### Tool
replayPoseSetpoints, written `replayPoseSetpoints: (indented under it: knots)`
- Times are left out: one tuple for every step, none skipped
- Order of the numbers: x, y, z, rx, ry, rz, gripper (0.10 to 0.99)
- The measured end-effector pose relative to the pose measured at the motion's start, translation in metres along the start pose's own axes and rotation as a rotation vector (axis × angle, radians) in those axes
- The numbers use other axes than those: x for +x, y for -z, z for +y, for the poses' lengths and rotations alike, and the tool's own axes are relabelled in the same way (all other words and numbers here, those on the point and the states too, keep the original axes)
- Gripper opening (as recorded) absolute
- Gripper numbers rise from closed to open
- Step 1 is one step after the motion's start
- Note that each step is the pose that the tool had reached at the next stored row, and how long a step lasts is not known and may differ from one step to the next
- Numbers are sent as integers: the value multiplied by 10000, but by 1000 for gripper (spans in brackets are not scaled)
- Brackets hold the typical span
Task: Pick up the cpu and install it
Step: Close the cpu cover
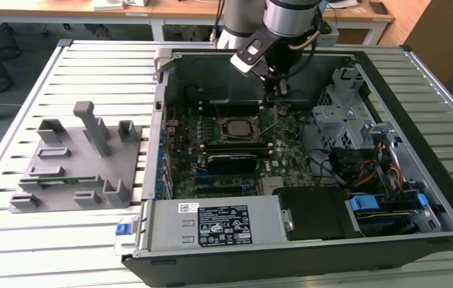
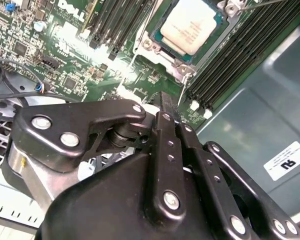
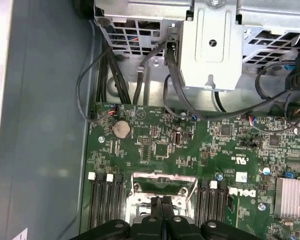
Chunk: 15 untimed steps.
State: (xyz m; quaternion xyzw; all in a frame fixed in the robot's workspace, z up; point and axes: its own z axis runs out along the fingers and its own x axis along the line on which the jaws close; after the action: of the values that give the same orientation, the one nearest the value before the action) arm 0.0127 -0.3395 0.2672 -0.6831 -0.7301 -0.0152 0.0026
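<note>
The power supply lies along the near edge of the computer case, which stands on the slatted table. Behind it, on the green motherboard, the cpu sits flat in its socket, silvery top up. Just beyond, toward the case's far edge, the tool hangs above the board with its fingers pressed together, clear of the cpu.

exterior view | tabletop: fixture frame-left, computer case centre-right | in case: motherboard centre, drive cage right, power supply bottom | cpu in socket mid-motherboard | gripper over motherboard, just upper right of cpu
</note>
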Motion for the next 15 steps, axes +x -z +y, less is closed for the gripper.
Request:
replayPoseSetpoints:
  knots:
    - [-4,-3,9,1,0,1,106]
    - [-11,-5,16,1,0,0,106]
    - [-17,-8,22,1,1,0,106]
    - [-22,-10,27,1,0,0,106]
    - [-26,-13,31,1,0,1,106]
    - [-31,-16,34,1,0,1,106]
    - [-34,-19,36,1,0,2,106]
    - [-35,-22,39,1,0,1,106]
    - [-35,-26,44,1,0,0,106]
    - [-36,-29,54,2,0,-2,106]
    - [-37,-32,64,3,1,-3,106]
    - [-38,-35,75,2,4,-3,106]
    - [-39,-38,87,2,6,-3,106]
    - [-40,-41,100,2,7,-2,106]
    - [-40,-43,111,2,8,-3,106]
